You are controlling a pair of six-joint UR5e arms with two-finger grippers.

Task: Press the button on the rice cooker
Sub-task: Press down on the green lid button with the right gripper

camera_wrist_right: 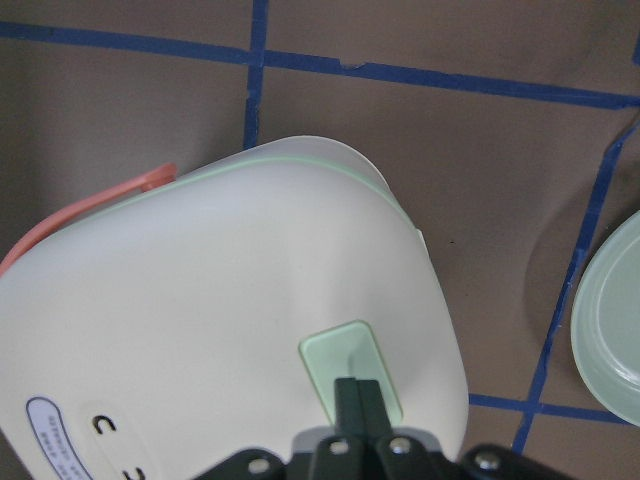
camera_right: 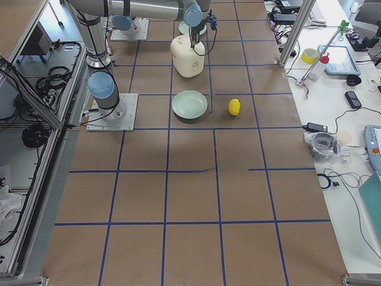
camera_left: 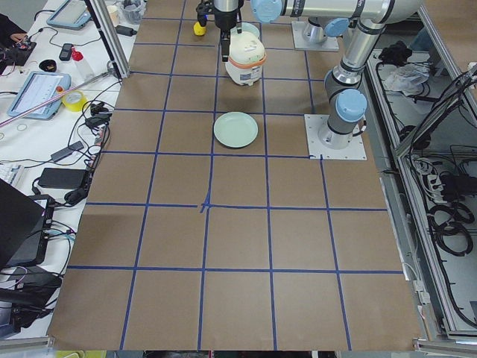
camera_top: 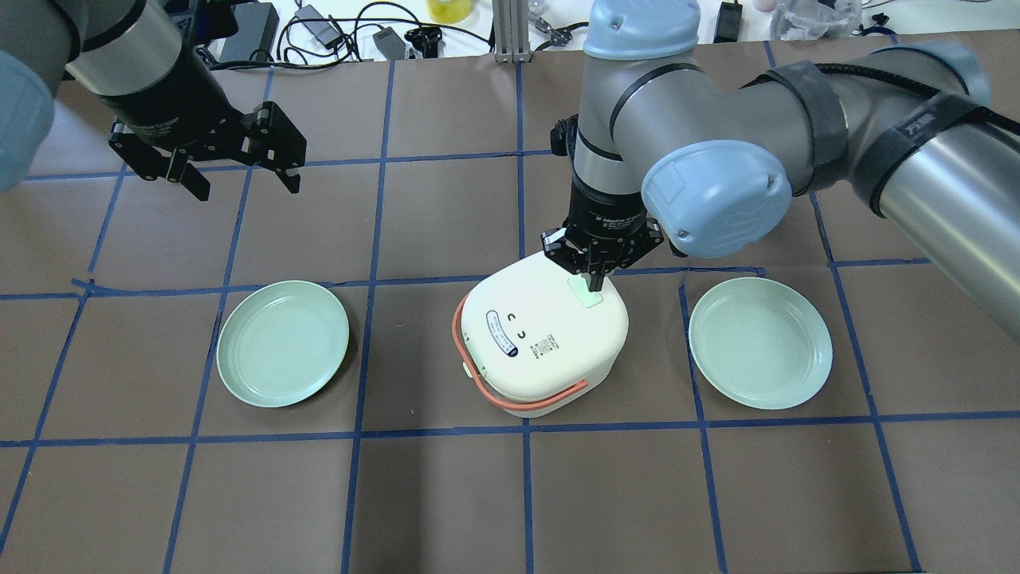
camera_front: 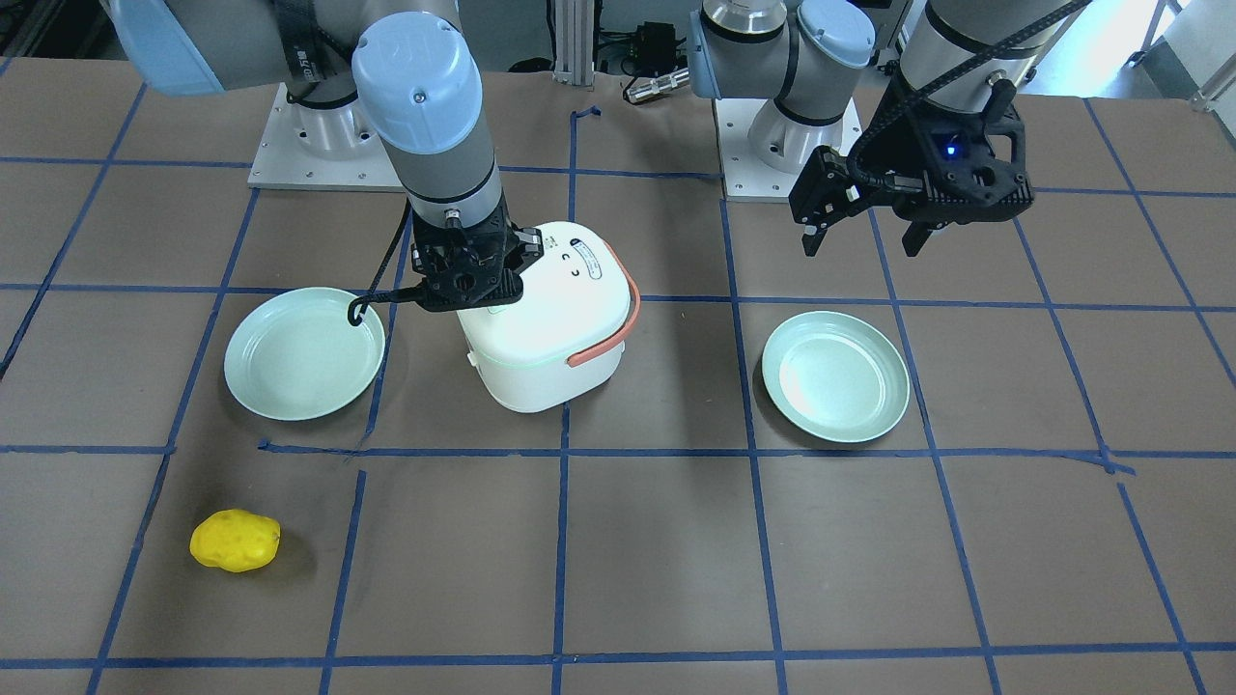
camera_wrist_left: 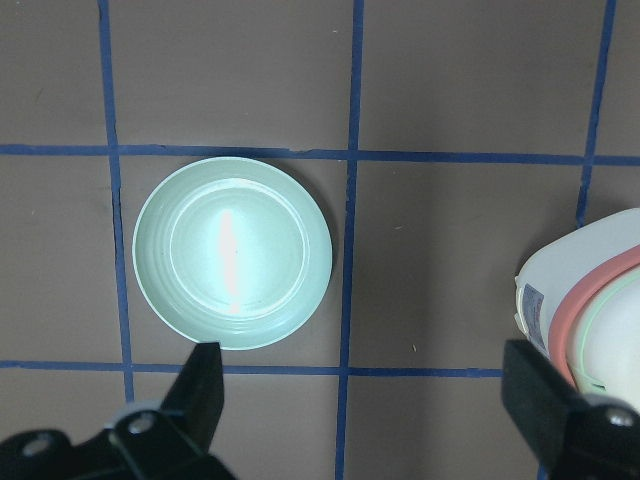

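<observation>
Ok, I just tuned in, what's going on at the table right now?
The right claw, shut with its fingers together, is down on the lid of the white rice cooker, its tip on the pale green button. Whether the button is actually pushed in cannot be told. The left claw hangs open above the table, holding nothing, off to the side above a green plate.

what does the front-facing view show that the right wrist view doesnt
Only front-facing: the yellow object, the open left gripper and the plate near it. Only right wrist: the green button under the right gripper, fingers shut. Both: the white rice cooker and its orange handle.
</observation>
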